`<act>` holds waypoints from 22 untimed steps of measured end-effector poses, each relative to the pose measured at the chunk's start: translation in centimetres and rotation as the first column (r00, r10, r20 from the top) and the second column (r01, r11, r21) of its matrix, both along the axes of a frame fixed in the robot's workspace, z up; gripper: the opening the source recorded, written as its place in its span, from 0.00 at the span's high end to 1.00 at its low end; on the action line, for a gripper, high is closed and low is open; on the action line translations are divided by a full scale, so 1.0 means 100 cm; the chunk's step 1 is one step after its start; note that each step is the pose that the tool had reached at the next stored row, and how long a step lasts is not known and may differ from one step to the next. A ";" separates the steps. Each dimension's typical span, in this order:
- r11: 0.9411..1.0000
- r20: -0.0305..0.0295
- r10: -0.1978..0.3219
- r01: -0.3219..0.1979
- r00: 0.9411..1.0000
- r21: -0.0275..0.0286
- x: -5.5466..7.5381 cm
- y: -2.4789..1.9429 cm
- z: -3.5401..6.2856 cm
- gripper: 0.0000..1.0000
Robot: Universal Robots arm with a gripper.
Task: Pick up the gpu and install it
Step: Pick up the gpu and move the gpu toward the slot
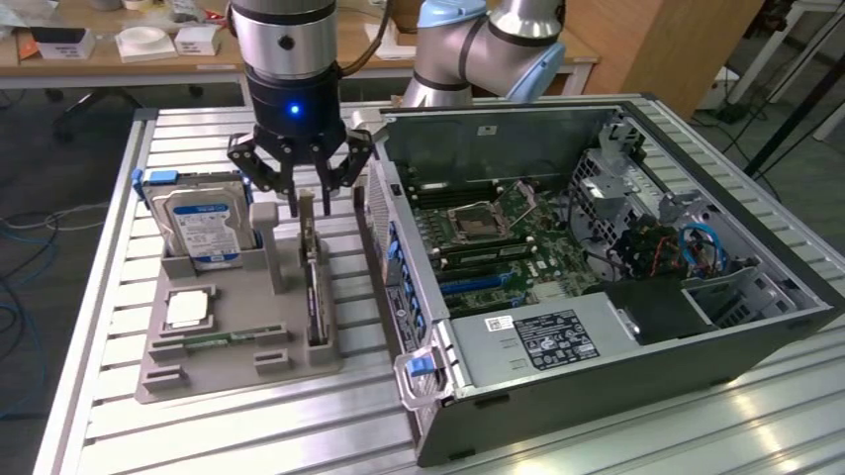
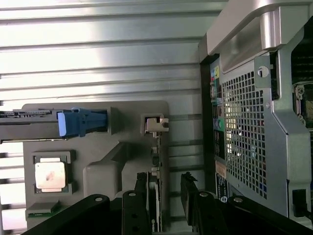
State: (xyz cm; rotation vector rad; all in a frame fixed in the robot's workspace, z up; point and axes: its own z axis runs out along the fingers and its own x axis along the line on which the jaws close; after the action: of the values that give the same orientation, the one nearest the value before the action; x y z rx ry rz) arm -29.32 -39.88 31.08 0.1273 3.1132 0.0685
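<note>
Two fingers (image 2: 190, 196) stand open astride the gpu (image 1: 313, 287), not yet clamped. One finger sits closer to it, so an uneven squeeze could tilt the thin card and jam it in its slot. It stands on edge in the grey tray (image 1: 198, 371) on the bench (image 1: 99, 317), centre-left of the exterior view, long axis running up-frame beside the computer case (image 1: 634, 327), bracket end (image 2: 155, 125) away from the fingers.

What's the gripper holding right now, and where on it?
Nothing is held. The gripper is open, straddling the top edge of the gpu, which stands on edge in the grey tray; the wrist view shows a gap beside the card.
</note>
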 end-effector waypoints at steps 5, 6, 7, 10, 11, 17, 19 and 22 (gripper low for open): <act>1.000 0.000 0.000 0.000 1.000 0.000 0.000 0.0000 -0.0001 0.59; 1.000 0.000 0.000 0.000 1.000 0.000 0.000 0.0000 -0.0002 0.59; 1.000 0.001 0.000 0.000 1.000 0.000 0.000 0.0000 -0.0009 0.59; 1.000 0.000 0.000 0.000 1.000 0.000 0.000 -0.0006 -0.0017 0.59; 1.000 0.000 0.000 0.000 1.000 0.000 0.000 -0.0012 -0.0020 0.59; 1.000 0.000 0.000 0.000 1.000 0.000 -0.001 -0.0089 -0.0035 0.59; 1.000 0.000 0.000 0.000 1.000 0.000 -0.002 -0.0122 -0.0040 0.59; 1.000 0.000 0.000 0.000 1.000 0.000 -0.003 -0.0166 -0.0048 0.59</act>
State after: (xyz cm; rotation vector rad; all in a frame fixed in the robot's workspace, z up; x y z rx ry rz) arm -29.62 -41.54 30.60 0.1274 3.1131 0.0687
